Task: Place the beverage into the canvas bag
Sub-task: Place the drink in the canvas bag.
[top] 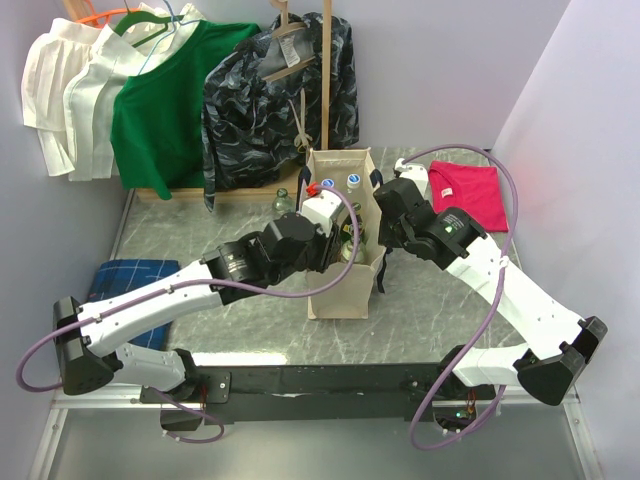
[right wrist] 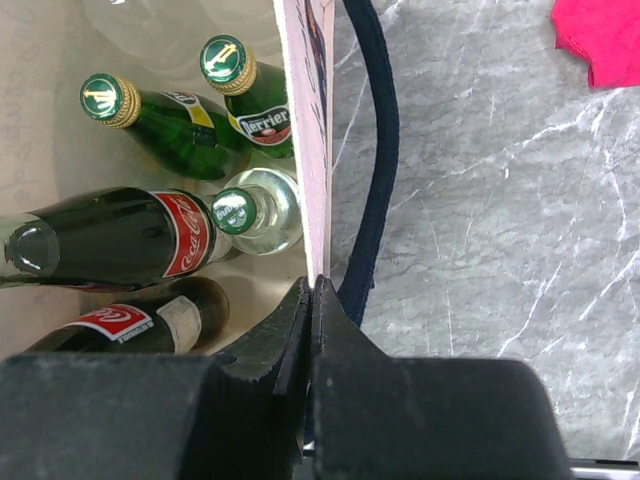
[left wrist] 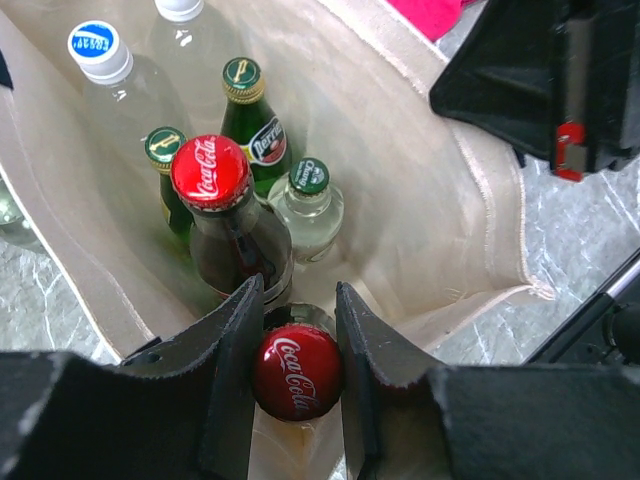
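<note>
The cream canvas bag [top: 340, 298] stands open mid-table, with several bottles inside. My left gripper [left wrist: 300, 287] reaches down into the bag [left wrist: 430, 200] and is shut on a Coca-Cola bottle [left wrist: 297, 372] at its red cap, beside a second Coca-Cola bottle [left wrist: 212, 175]. My right gripper [right wrist: 313, 287] is shut on the bag's right wall [right wrist: 305, 100] at the rim, next to the navy handle [right wrist: 378, 150]. In the top view the left gripper [top: 337, 232] is over the bag mouth and the right gripper [top: 383, 238] is at its right rim.
Green Perrier bottles [left wrist: 250, 115] and clear water bottles [left wrist: 110, 70] fill the bag's far part. A glass bottle [top: 283, 200] stands outside, left of the bag. Hanging clothes [top: 170, 100] line the back. A red cloth [top: 470, 195] lies right, a blue plaid cloth [top: 130, 278] left.
</note>
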`<state>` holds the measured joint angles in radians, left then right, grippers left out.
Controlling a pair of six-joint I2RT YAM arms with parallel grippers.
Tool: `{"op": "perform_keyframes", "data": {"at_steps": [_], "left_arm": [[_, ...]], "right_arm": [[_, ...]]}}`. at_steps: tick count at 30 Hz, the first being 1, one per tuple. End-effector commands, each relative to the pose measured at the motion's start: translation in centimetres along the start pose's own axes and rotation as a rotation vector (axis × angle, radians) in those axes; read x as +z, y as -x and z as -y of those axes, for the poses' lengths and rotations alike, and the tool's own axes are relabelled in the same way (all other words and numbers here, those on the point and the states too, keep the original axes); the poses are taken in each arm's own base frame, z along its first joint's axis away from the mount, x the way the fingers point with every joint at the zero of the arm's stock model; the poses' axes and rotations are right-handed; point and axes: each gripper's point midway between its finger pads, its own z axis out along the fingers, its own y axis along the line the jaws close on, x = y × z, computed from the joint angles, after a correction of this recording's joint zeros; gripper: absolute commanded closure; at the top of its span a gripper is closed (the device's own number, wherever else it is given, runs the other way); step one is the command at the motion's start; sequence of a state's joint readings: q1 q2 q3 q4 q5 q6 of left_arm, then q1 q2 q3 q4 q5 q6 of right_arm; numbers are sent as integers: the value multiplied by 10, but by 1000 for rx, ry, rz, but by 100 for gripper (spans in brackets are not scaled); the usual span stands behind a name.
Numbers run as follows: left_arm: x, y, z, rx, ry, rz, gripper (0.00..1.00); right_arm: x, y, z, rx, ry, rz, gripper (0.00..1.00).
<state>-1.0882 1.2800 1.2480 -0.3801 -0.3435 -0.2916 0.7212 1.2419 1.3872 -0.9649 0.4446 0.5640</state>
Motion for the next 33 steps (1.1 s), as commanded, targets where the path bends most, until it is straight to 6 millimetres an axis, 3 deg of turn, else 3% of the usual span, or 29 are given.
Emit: {"op": "perform_keyframes", "data": {"at_steps": [1, 33], "left_arm": [[-21, 68, 12, -122, -50, 241, 99], [1, 19, -3, -130, 35, 163, 99]], "right_arm": [[-32, 43, 4, 77, 41, 165, 100], [-28, 41, 1, 79, 45, 149, 100]]}}
